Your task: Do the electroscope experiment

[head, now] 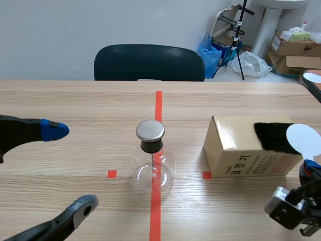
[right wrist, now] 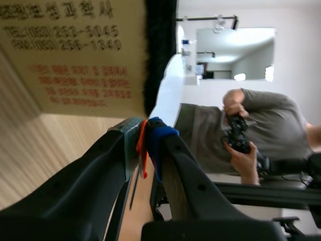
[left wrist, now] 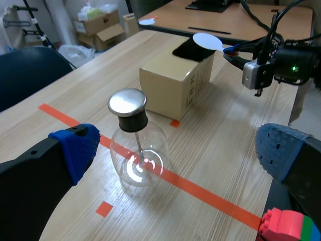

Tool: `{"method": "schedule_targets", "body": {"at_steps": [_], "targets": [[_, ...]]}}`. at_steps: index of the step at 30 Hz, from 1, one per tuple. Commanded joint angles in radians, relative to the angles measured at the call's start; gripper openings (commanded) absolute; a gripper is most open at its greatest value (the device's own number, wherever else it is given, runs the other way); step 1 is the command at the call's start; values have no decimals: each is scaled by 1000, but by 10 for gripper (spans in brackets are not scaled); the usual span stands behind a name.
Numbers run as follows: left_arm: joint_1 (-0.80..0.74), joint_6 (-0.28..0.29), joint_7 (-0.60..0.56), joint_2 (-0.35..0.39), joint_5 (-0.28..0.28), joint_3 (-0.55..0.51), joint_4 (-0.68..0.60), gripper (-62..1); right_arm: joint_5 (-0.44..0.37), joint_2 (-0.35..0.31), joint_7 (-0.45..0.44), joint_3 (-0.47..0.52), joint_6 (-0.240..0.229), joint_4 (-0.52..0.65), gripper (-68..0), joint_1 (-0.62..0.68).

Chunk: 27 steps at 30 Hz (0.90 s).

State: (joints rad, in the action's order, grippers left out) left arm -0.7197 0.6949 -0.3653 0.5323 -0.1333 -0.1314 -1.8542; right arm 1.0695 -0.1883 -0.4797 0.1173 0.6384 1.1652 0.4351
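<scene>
The electroscope (head: 152, 159), a round clear glass flask with a black neck and a flat metal cap, stands upright at the middle of the wooden tabletop (head: 75, 100), right on the orange-red tape line. A thin rod hangs from the cap down into the flask. The left claw (head: 70, 167) is wide open on the near left side. One blue-padded finger sits further out over the tabletop and the other nearer the robot, both well apart from the flask. In the left wrist view the flask stands ahead of and between those spread fingers, untouched. To the right of the electroscope lies a cardboard box (head: 235, 150) with printed text on its side and a black fur patch (head: 271, 136) on its top. The right claw (head: 307, 170) is at the box's near right corner, clamped on the thin handle of a white disc paddle (head: 305, 140). Its pads are pressed together with an orange strip between them, seen close in the right wrist view (right wrist: 145, 133). The disc lies against the fur. A dark chair (head: 149, 63) stands at the tabletop's far edge. A person (right wrist: 261, 125) holding a small black device shows behind the right claw.
</scene>
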Motion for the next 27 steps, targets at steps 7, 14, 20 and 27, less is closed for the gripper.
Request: {"method": "schedule_targets", "body": {"at_steps": [7, 14, 20, 27], "targets": [[3, 1, 19, -3, -43, 6, 0, 14, -3, -3, 67, -5, 54, 17, -665, -5], [3, 1, 19, -3, -43, 6, 0, 14, -6, 7, 84, -5, 32, 17, -665, -10], [3, 1, 18, -3, -43, 6, -2, 14, 29, 9, -87, -5, -56, 18, -665, -17], [3, 1, 19, -3, -43, 6, -27, 14, 47, 12, -23, -7, -30, 18, -665, -15]]}}
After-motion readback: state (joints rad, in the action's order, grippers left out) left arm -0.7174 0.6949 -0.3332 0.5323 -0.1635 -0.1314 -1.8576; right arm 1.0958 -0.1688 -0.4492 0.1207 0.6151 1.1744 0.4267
